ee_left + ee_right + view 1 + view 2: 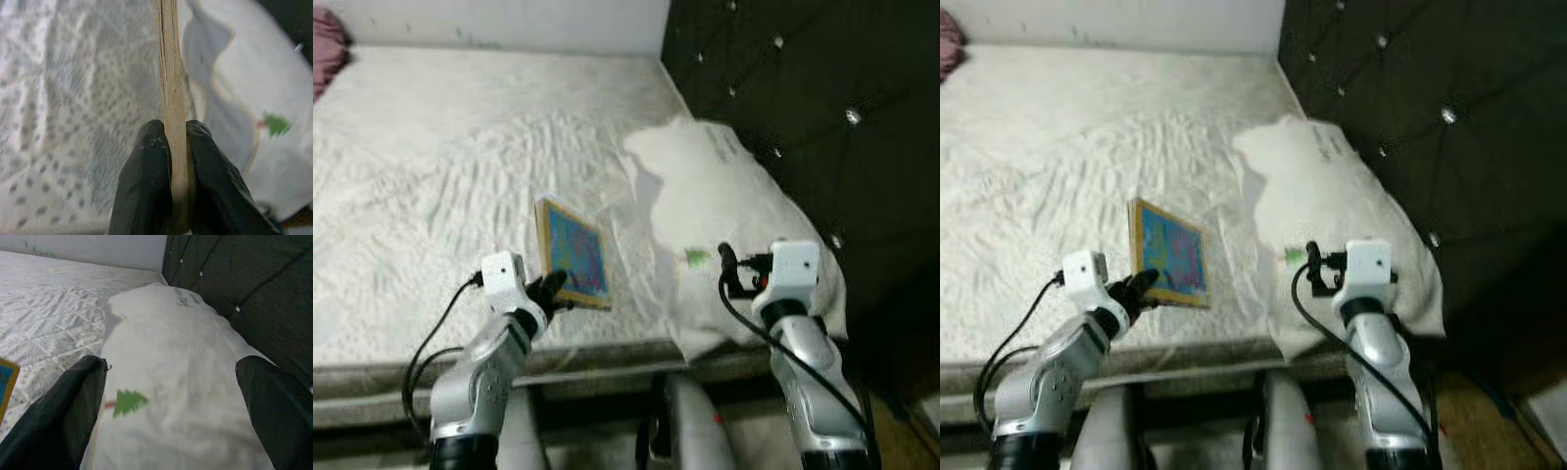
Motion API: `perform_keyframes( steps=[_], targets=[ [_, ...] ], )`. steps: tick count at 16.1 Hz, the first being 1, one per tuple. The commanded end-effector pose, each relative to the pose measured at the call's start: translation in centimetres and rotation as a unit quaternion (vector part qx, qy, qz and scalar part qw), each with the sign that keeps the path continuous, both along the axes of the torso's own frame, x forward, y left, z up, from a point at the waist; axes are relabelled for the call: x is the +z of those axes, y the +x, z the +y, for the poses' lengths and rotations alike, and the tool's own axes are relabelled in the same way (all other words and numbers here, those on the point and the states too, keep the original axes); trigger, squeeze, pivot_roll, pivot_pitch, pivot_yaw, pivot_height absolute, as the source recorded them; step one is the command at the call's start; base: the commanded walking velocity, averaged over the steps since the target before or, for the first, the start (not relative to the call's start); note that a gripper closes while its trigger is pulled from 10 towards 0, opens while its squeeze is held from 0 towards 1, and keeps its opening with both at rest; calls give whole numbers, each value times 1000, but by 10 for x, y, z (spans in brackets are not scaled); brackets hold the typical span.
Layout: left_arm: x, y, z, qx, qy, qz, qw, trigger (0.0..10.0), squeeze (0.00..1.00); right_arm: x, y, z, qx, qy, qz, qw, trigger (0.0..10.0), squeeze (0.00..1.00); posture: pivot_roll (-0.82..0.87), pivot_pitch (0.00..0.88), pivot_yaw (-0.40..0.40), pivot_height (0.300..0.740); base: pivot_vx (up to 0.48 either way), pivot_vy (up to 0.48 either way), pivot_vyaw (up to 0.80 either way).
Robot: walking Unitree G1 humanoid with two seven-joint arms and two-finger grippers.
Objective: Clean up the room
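At the near edge of the bed (431,176), left gripper (551,288) is clamped tight on the book (574,253) by its near edge, book tilted up off the sheet. Right gripper (171,406) hovers over the white pillow (724,196), fingers spread wide, holding nothing. Step looks like picking up the book; next likely lift clear and carry it off the bed.

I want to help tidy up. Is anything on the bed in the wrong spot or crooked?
The book stands out: a bed is an odd place for it, and the left gripper pinches its edge, so it tilts up off the bed. The white pillow lies askew by the dark headboard, one corner hanging past the bed's edge.
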State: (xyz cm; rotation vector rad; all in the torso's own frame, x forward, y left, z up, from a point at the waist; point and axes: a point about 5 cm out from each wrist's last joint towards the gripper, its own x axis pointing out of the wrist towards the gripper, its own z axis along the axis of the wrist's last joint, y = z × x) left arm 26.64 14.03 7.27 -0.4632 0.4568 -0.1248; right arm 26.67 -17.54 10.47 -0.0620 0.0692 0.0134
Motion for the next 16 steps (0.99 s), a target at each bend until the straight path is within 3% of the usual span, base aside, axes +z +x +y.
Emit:
perform_keyframes(
  steps=[1, 3, 5, 6, 10, 13, 16],
  targets=[
    [8, 8, -5, -7, 5, -7, 1000, 10000, 0, 3, 0, -3, -3, -3, -2, 1000, 10000, 0, -46, 22, -75, 591, 0, 0, 0],
    [4, 12, -1, 1, 13, 13, 1000, 10000, 0, 3, 0, -2, -2, -3, -3, 1000, 10000, 0, -51, 24, -75, 591, 0, 0, 0],
    [8, 20, -1, 5, -16, 14, 1000, 10000, 0, 5, 1, -2, 0, -2, -7, 1000, 10000, 0, -55, 36, -75, 591, 0, 0, 0],
    [10, 28, -2, 8, -28, 19, 999, 10000, 0, 5, 1, -2, 0, 2, -8, 1000, 10000, 0, -58, 35, -78, 571, 0, 0, 0],
    [16, 48, -7, 3, -50, 6, 999, 10000, 0, 9, -1, -4, -2, 1, -13, 1000, 10000, 0, -79, 43, -84, 551, 0, 0, 0],
    [17, 61, -9, -5, -65, 6, 998, 10000, 0, 16, -8, -6, 4, -12, -20, 1000, 10000, 0, -127, 70, -94, 551, 0, 0, 0],
    [22, 75, -12, 2, -96, 1, 995, 10000, 0, 27, -20, -9, 12, 7, -21, 1000, 10000, 0, -171, 90, -98, 551, 0, 0, 0]
  ],
)
